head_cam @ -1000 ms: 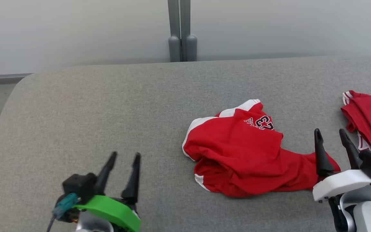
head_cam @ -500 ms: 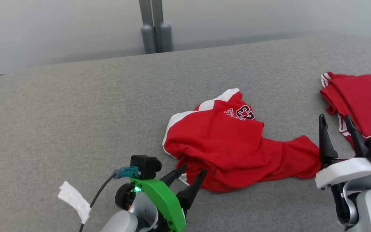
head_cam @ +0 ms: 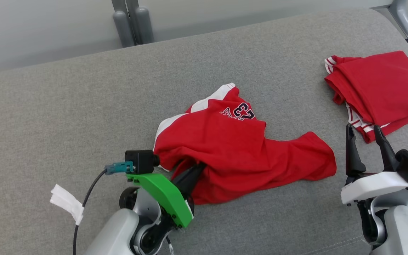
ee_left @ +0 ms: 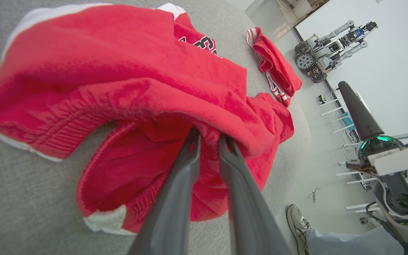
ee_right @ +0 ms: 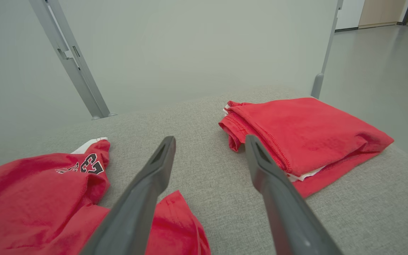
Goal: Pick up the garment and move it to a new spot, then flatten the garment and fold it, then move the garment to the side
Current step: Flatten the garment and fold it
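Since a moment ago, the left tool [head_cam: 194,170] has gone from spread at the garment's near hem to clenched on a fold of it, fingers buried in the red cloth at the lower middle of the head view. That garment [head_cam: 239,152] lies crumpled at the frame's centre. Its long axis runs left to right, with the white-trimmed bunch at the left, a tail tapering to the lower right and the number print [head_cam: 243,111] on its far side. The right tool [head_cam: 362,126] stands released at the lower right, just beside the tail's tip and not touching it. Beyond it a folded pile [head_cam: 381,81] of red cloth sits close to the right edge. The grey fabric tabletop [head_cam: 66,117] lies bare across the left half and along the far rim. Behind it are a pale wall [head_cam: 48,32] and grey posts [head_cam: 133,21]. In the left wrist view a shoe [ee_left: 297,226] stands on the floor, with a second robot [ee_left: 326,46] farther off.
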Available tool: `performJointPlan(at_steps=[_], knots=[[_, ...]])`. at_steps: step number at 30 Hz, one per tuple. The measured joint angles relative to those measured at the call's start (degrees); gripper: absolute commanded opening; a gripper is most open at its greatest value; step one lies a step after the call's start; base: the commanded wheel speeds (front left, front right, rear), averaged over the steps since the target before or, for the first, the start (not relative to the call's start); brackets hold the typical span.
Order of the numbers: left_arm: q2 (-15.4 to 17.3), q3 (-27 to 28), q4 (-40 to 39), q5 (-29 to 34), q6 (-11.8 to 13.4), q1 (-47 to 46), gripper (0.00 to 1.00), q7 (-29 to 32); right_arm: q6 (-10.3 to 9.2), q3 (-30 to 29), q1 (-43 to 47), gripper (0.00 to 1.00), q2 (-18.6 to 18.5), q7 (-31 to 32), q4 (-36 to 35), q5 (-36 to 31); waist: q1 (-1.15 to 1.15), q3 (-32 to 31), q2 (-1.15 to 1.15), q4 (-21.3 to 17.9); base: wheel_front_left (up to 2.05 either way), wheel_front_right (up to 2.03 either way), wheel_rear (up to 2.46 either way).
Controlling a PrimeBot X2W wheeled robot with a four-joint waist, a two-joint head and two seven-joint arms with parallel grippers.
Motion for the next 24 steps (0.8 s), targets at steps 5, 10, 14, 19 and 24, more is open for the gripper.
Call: performJointPlan(at_steps=[5, 10, 14, 19, 24], knots=[[0.87, 1.83, 0.00, 2.48, 1.69, -5.31, 0.00, -2.22, 0.00, 0.76, -1.08, 1.00, 0.35, -0.53, 0.58, 0.43, 0.00, 1.78, 0.00, -0.59, 0.00, 0.00, 0.00], [1.51, 2.96, 4.39, 5.10, 4.41, -12.84, 0.00, -2.01, 0.00, 1.85, -3.06, 1.00, 0.47, -1.03, 1.37, 0.93, 0.00, 4.43, 0.00, -1.25, 0.00, 0.00, 0.00], [2.19, 4.14, 12.59, 6.77, 5.97, -18.34, 0.00, -2.09, 0.00, 2.68, -4.44, 1.00, 0.58, -1.54, 2.23, 1.07, 0.00, 6.57, 0.00, -2.23, 0.00, 0.00, 0.00], [1.83, 5.66, 23.49, 8.05, 7.42, -23.27, 0.00, -6.69, 0.00, 2.60, -4.70, 1.00, 0.58, -2.08, 3.28, 1.18, 0.00, 7.87, 0.00, -3.94, 0.00, 0.00, 0.00], [-0.74, 5.02, 31.84, 8.02, 4.90, -24.93, 1.00, -10.89, 0.00, 2.70, -5.10, 1.00, 0.24, -2.35, 4.55, 1.13, 0.00, 7.00, 0.00, -4.47, 0.00, 0.00, 0.00]])
